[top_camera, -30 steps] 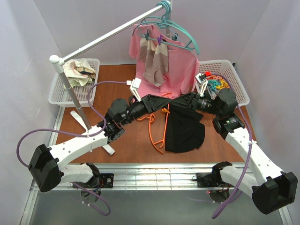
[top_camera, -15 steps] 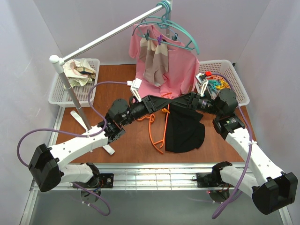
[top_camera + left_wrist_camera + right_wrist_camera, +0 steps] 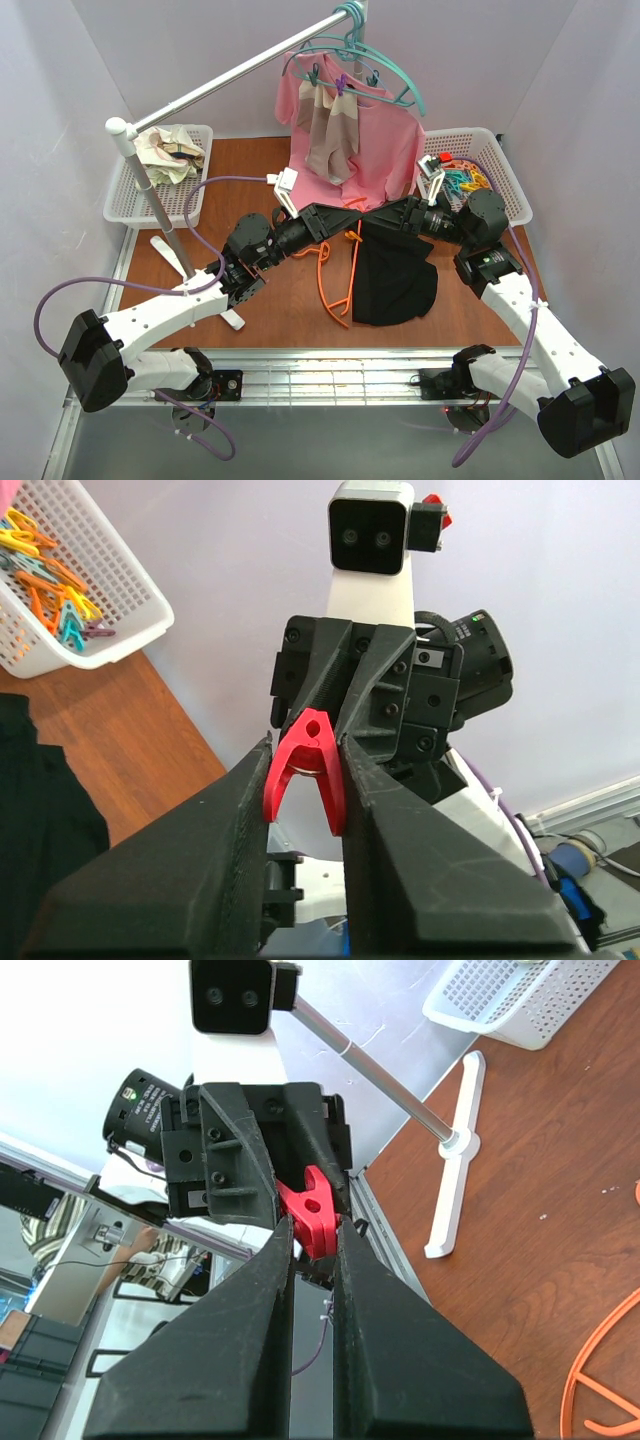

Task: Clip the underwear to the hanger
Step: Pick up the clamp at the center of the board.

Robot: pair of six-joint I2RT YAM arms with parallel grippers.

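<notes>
Seen from above, the left arm's elbow and its wrist camera sit a touch further toward 9 o'clock than a second ago, and its purple cable loop has shifted with them; the right arm looks unmoved, and so do the cloth and the frame on the table. The underwear lies spread flat on the wood at centre right, at about 5 o'clock from where the two tools meet, its upper edge hidden under the right arm. The hanger lies flat just beside it toward 9 o'clock, at about 7 o'clock from the meeting point, its right side touching or under the black cloth. Above them the left gripper and the right gripper face each other tip to tip, both closed narrowly on one red clip: the left fingers press the clip's two legs from either side, while the right fingers pinch it from the opposite end. The clip is clear of both cloth and hanger. Further back, at 2 o'clock, a white basket holds coloured clips, and at 10 o'clock another basket holds a beige-striped cloth. Farthest, a pink shirt hangs from teal hangers on the rail
</notes>
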